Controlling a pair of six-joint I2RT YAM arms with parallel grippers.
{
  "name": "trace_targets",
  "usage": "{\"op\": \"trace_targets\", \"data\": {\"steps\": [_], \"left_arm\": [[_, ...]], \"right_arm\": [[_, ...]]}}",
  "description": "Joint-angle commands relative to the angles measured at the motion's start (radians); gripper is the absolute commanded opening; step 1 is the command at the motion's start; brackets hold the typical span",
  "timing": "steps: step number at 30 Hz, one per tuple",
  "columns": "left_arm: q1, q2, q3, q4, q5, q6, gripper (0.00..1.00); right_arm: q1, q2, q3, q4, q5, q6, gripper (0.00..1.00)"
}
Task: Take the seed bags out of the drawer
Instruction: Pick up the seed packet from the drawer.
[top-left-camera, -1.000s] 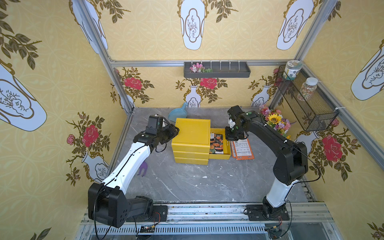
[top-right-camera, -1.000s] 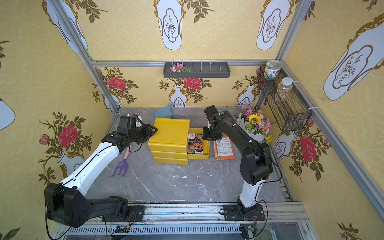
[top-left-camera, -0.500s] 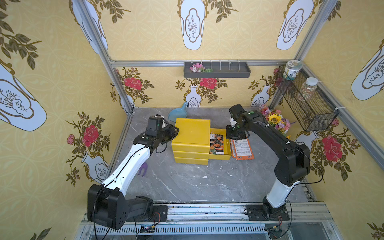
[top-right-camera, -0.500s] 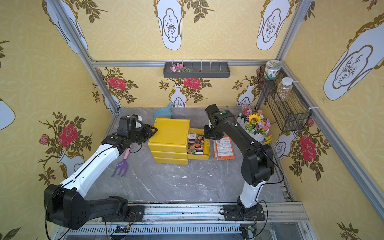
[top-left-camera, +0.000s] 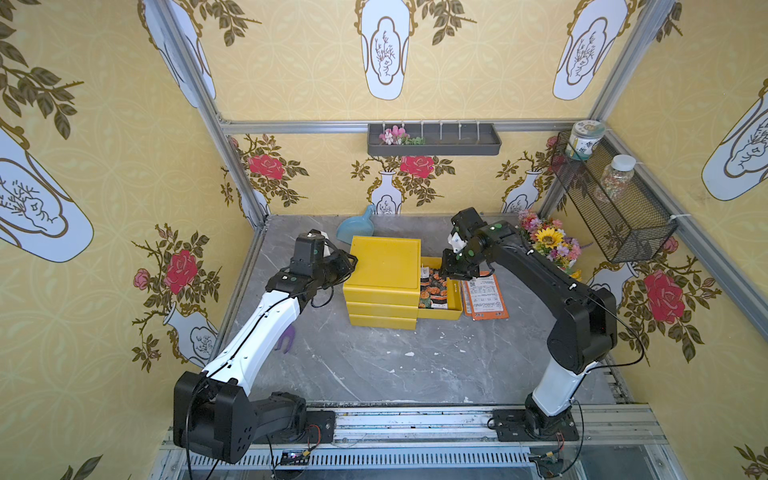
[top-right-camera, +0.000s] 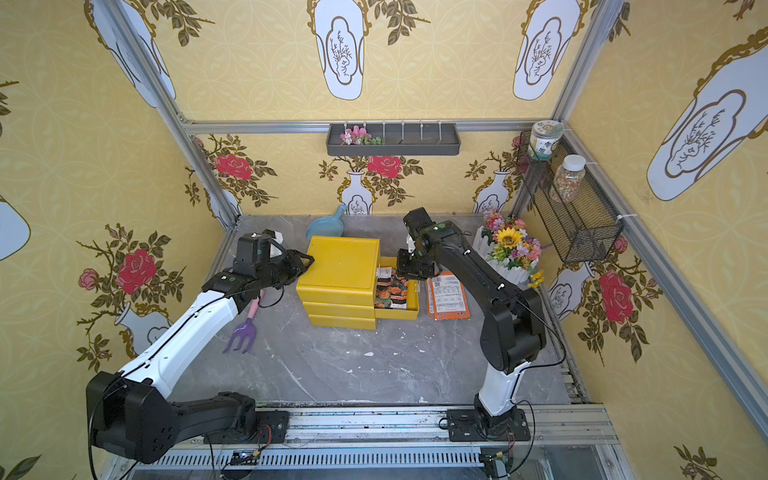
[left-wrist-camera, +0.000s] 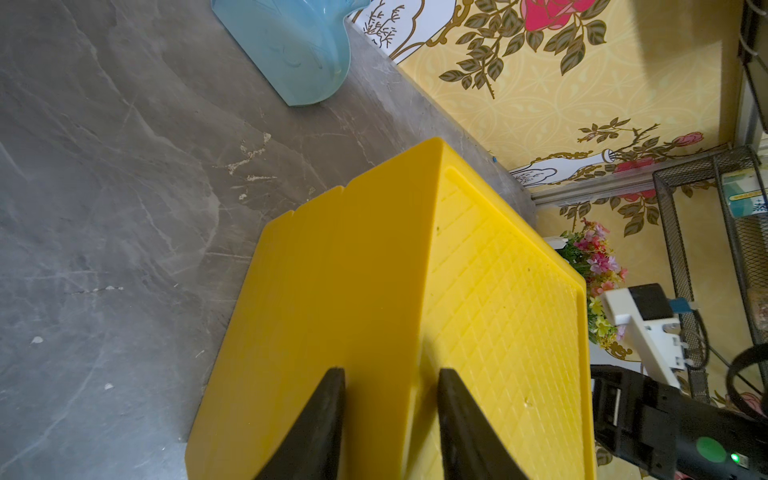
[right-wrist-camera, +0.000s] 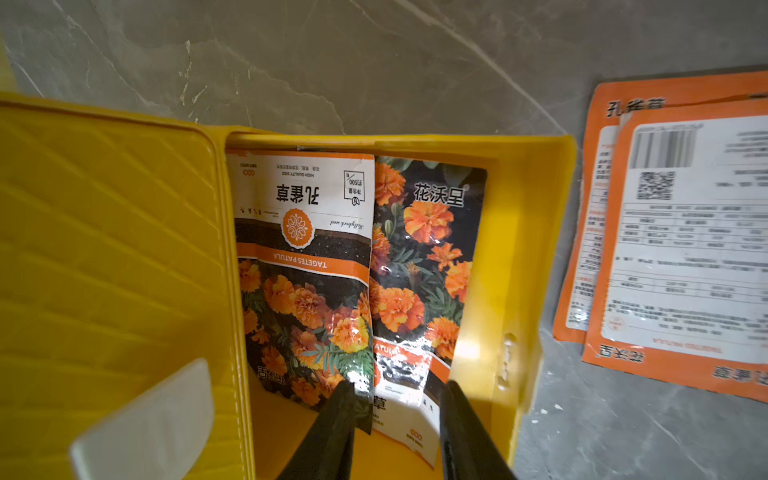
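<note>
the jaws of your right gripper (right-wrist-camera: 397, 386) stand apart over the end of the open drawer (right-wrist-camera: 511, 249) that lies toward you. one black fingertip (right-wrist-camera: 340, 399) sits at the edge of a packet and the white end of the neighbouring packet shows in the gap. nothing looks pinched between them

the jaws of your left gripper (left-wrist-camera: 390, 374) are parted too, set astride the top edge of the yellow cabinet (left-wrist-camera: 353, 291), one finger over its side face and one over its gridded top. whether they press on it you cannot tell from the wrist view

the seed bags (right-wrist-camera: 303, 257) you want lie flat in the drawer. two show, marigold fronts up, side by side, one overlapping the other's edge and turned end for end against it. in both top views the drawer is the middle one of three and stands pulled out on the right arm's side of the cabinet

two more packets (right-wrist-camera: 681, 232) lie on the grey table (top-left-camera: 395, 361) just beside the drawer, white text panels up, one partly covering the other

a pale blue scoop (top-left-camera: 355, 228) lies behind the cabinet, a purple hand fork (top-right-camera: 243, 334) lies on the table by your left arm, and a flower bunch (top-left-camera: 550, 243) stands in the back corner on the right arm's side
</note>
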Motion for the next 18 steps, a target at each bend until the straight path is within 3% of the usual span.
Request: {"op": "trace_targets", "data": {"steps": [1,18], "left_arm": [[0.001,0.015,-0.020,-0.226,-0.022,0.016,0.41],[0.001,0.029,-0.015,-0.231,-0.019,0.019,0.42]], "right_arm": [[0.011,0.024,-0.010,0.067,-0.061,0.045,0.38],[0.028,0.146,-0.017,0.137,-0.116,0.066,0.33]]}}
